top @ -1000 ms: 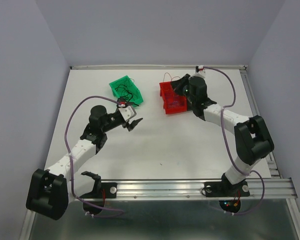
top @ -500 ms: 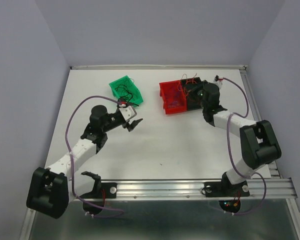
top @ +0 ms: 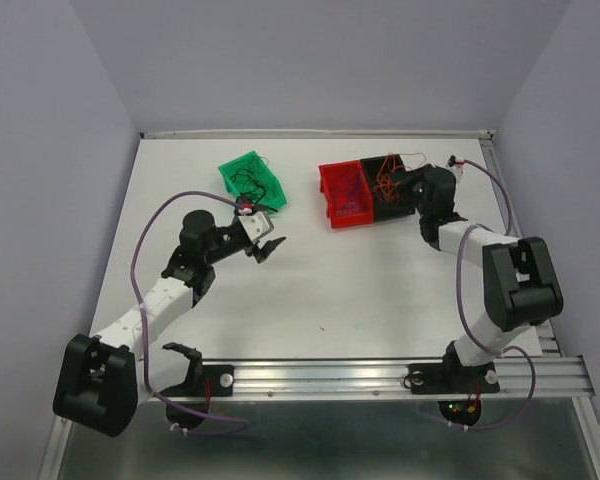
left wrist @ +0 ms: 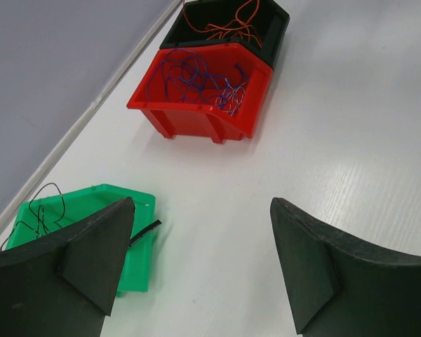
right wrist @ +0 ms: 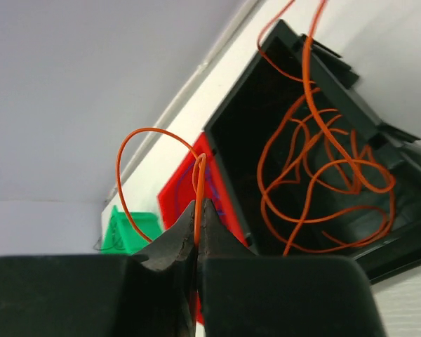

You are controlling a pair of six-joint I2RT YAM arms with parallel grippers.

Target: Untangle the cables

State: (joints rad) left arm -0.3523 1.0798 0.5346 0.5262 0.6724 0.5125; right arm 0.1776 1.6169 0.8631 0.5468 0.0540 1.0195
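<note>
The cables are sorted by colour into three bins. Thin black wires (top: 252, 180) (left wrist: 38, 210) lie in the green bin (top: 242, 165) (left wrist: 91, 210). Blue-purple wires (left wrist: 196, 81) fill the red bin (top: 342, 195) (left wrist: 203, 119). Orange wires (top: 385, 180) (right wrist: 323, 175) sit in the black bin (top: 376, 208) (right wrist: 231, 140). My right gripper (top: 402, 186) (right wrist: 198, 209) hovers over the black bin, shut on a looping orange wire (right wrist: 137, 137). My left gripper (top: 266, 244) (left wrist: 202, 210) stands open over bare table below the green bin, holding nothing.
The red bin and the black bin stand side by side, touching, near the back wall. A raised table edge (top: 310, 133) runs along the back. A metal rail (top: 380, 372) crosses the near edge. Lilac arm cables (top: 155, 225) arc beside both arms.
My right gripper has swung to the right, from over the red bin to over the black bin, with the orange wire pinched in it. The left arm has not moved.
</note>
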